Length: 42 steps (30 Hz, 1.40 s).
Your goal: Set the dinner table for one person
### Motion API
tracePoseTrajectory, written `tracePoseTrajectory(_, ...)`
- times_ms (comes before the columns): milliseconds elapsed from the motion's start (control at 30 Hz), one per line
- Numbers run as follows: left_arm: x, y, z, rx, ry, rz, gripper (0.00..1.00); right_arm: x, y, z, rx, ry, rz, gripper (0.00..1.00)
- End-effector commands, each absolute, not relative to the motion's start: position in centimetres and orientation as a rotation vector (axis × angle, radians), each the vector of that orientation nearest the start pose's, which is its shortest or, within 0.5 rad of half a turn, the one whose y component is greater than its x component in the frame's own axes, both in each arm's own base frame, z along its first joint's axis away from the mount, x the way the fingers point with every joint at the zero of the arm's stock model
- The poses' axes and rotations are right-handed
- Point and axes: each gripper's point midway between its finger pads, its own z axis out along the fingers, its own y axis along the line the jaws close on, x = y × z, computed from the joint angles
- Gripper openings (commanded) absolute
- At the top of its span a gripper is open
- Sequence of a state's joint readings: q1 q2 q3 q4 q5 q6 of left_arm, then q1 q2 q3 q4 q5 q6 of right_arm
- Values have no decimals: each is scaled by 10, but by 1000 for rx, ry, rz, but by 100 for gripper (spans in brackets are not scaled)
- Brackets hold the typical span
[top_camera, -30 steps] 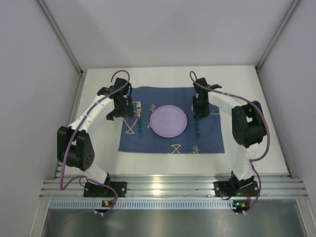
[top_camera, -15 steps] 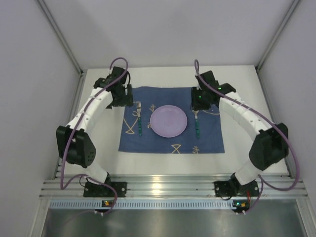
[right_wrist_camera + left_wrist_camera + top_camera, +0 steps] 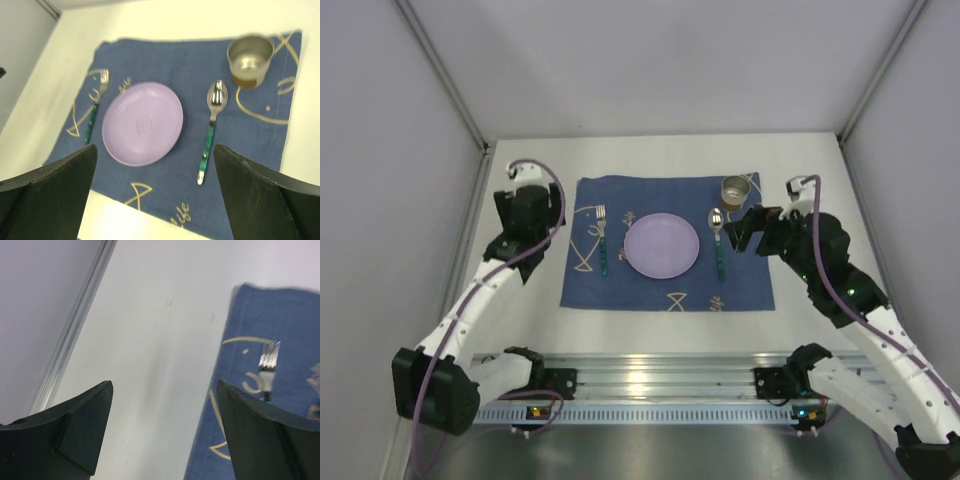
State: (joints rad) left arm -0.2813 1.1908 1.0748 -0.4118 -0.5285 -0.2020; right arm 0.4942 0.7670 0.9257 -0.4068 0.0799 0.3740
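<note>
top external view: tabletop (image 3: pixel 660 330) likely rigid, fixed, not graspable; plate (image 3: pixel 661 245) probably light, slick, best gripped at rim; both jaws spread, empty.

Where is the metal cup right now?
In the top view, the metal cup sits on the far right corner of the blue cloth, just beyond the spoon.
</note>
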Motion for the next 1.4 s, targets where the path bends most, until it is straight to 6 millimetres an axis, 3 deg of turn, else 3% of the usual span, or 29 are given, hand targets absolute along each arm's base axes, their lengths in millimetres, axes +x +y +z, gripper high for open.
tracePoseTrajectory(0, 368, 6, 218, -223, 1756, 374, 89, 263, 148, 265, -19, 1858, 577, 100)
tracePoseTrajectory(33, 364, 13, 207, -252, 1735, 391, 97, 260, 148, 262, -16, 1865, 586, 100)
tracePoseTrajectory(67, 353, 28, 172, -271, 1783, 437, 97, 257, 149, 262, -20, 1863, 602, 100)
tracePoseTrajectory(133, 352, 32, 144, -308, 1833, 382, 97, 254, 153, 258, -41, 1873, 626, 100)
tracePoseTrajectory(167, 346, 43, 119, -333, 1887, 406, 98, 253, 155, 258, -61, 1876, 628, 100)
tracePoseTrajectory(300, 340, 50, 87, -358, 1881, 385, 98, 251, 164, 265, -99, 1876, 674, 100)
tracePoseTrajectory(400, 342, 54, 83, -345, 1875, 406, 95, 253, 165, 265, -103, 1892, 668, 100)
tracePoseTrajectory(467, 345, 66, 91, -398, 1821, 451, 96, 255, 164, 264, -100, 1906, 655, 100)
tracePoseTrajectory(600, 364, 44, 94, -386, 1775, 187, 97, 256, 166, 257, -94, 1936, 648, 100)
tracePoseTrajectory(633, 366, 40, 83, -361, 1818, 179, 96, 257, 166, 256, -94, 1941, 650, 100)
tracePoseTrajectory(700, 379, 39, 83, -335, 1856, 189, 94, 260, 170, 253, -106, 1959, 653, 100)
tracePoseTrajectory(867, 386, 46, 92, -368, 1772, 172, 94, 268, 180, 253, -146, 1979, 664, 100)
tracePoseTrajectory(1033, 401, 27, 86, -252, 1768, 84, 94, 273, 185, 250, -155, 1989, 670, 100)
tracePoseTrajectory(1100, 403, 15, 82, -167, 1798, 39, 88, 274, 184, 247, -157, 1997, 660, 100)
tracePoseTrajectory(1133, 395, 11, 77, -136, 1786, 24, 88, 275, 184, 247, -158, 1996, 655, 100)
tracePoseTrajectory(1167, 395, 8, 89, -121, 1723, 7, 93, 275, 182, 245, -150, 1998, 644, 100)
tracePoseTrajectory(1233, 393, 15, 91, -142, 1655, 56, 97, 277, 176, 240, -127, 1998, 611, 100)
tracePoseTrajectory(1267, 395, 13, 91, -136, 1676, 50, 98, 276, 174, 237, -127, 1993, 601, 100)
tracePoseTrajectory(1300, 391, 13, 79, -149, 1748, 50, 99, 276, 171, 234, -121, 1989, 587, 100)
tracePoseTrajectory(1367, 392, 13, 86, -139, 1702, 59, 98, 276, 165, 228, -123, 1976, 552, 100)
